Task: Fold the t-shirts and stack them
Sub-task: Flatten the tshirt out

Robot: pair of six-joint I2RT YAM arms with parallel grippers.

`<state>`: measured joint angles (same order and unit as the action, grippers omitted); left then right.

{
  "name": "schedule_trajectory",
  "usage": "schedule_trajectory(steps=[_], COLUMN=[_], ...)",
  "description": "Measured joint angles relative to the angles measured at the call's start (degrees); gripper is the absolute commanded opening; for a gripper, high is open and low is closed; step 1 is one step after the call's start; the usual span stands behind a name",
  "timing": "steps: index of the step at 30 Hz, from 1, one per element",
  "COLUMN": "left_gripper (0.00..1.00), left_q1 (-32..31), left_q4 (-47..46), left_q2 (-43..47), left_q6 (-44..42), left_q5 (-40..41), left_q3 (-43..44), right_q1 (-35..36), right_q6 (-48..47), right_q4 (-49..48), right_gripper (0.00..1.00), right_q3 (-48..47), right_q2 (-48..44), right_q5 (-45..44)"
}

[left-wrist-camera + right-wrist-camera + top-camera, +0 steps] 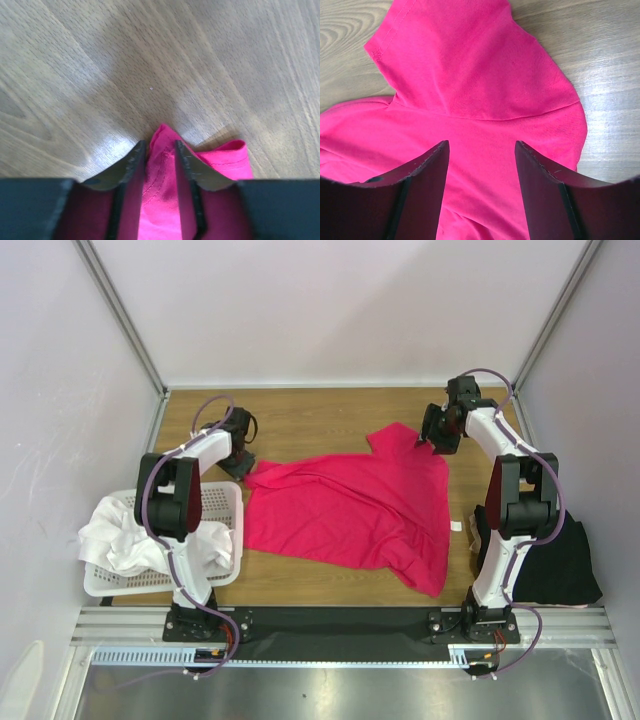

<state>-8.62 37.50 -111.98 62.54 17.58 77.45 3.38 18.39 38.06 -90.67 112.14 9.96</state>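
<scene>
Two arm bases (200, 620) sit at the near edge of a wooden table (300, 430). Across the middle of it lies a bright crimson-pink t-shirt (350, 515), spread out but wrinkled, with one sleeve pointing toward the far right corner and its lower edge trailing toward the near right. A heap of white t-shirts (120, 530) fills a white plastic basket (225, 502) at the left edge and spills over its rim. A black t-shirt (560, 565) lies at the near right, beside the right arm's base. The left gripper (160, 145) is at the left corner of the pink t-shirt, its fingers narrowed to a slim gap and pinching a raised fold of the fabric just above the wood. The right gripper (481, 145) is over the sleeve at the far right with its fingers spread wide, holding nothing. Whether its tips touch the cloth cannot be told.
</scene>
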Motion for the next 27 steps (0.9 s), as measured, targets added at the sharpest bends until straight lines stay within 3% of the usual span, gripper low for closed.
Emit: schedule_trajectory(steps=[1, 3, 4, 11, 27], left_gripper=[0.30, 0.14, 0.01, 0.00, 0.00], left_q1=[0.00, 0.00, 0.00, -0.22, -2.99], left_q4=[0.02, -0.15, -0.17, -3.76, -30.64], left_q2=[0.00, 0.00, 0.00, 0.24, 13.29], left_q6=[-0.04, -0.13, -0.11, -3.37, -22.03], left_q5=[-0.02, -0.02, 0.00, 0.11, -1.88], left_q3=[0.00, 0.00, 0.00, -0.52, -9.33], right_q1=[-0.02, -0.02, -0.02, -0.02, -1.60], right_q6=[0.00, 0.00, 0.00, 0.02, -2.51], right_q4=[0.00, 0.00, -0.02, -0.55, -8.20], right_gripper=[0.61, 0.61, 0.61, 0.61, 0.63], right_q3=[0.00, 0.00, 0.00, -0.50, -5.60], right_q2=[0.00, 0.00, 0.00, 0.50, 7.50], right_q5=[0.00, -0.02, -0.02, -0.52, -0.85])
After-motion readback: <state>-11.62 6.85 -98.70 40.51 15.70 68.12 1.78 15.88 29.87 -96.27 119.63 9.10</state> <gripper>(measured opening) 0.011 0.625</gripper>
